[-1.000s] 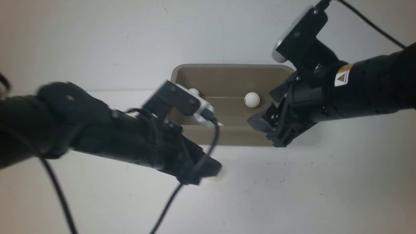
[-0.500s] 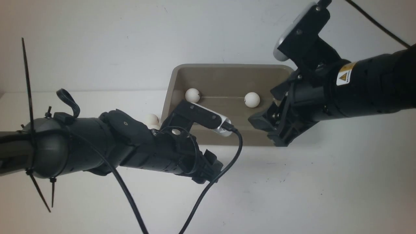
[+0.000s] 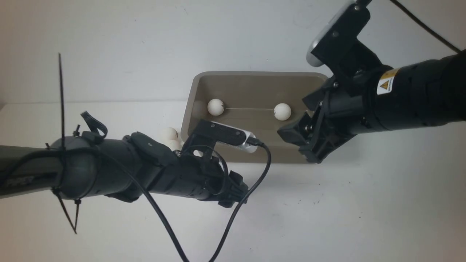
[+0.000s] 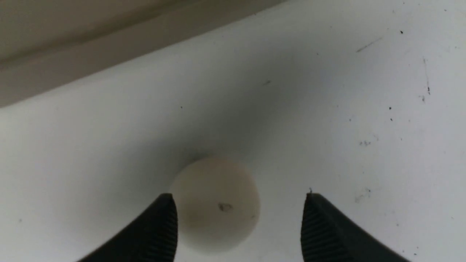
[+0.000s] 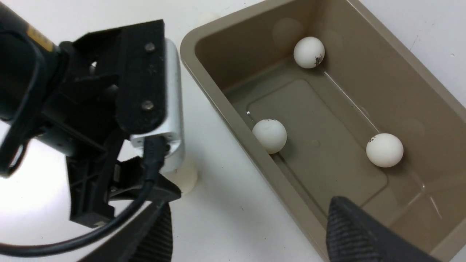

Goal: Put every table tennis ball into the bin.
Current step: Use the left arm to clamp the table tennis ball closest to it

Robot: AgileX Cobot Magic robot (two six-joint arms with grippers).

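Three balls (image 5: 269, 135) lie in the bin (image 5: 400, 91) at the table's (image 3: 327, 218) far edge. A fourth ball (image 4: 215, 203) rests on the table just before the bin's near wall, ungripped between the released left claw's (image 4: 239, 199) fingers. Two more balls (image 3: 169, 134) sit beside the bin's left end. The right claw (image 5: 249, 207), released and empty, hangs above the bin's near right corner.

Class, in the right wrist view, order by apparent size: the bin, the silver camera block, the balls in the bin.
Largest: bin.
Next: silver camera block.
Smallest: balls, all three alike, unranked.
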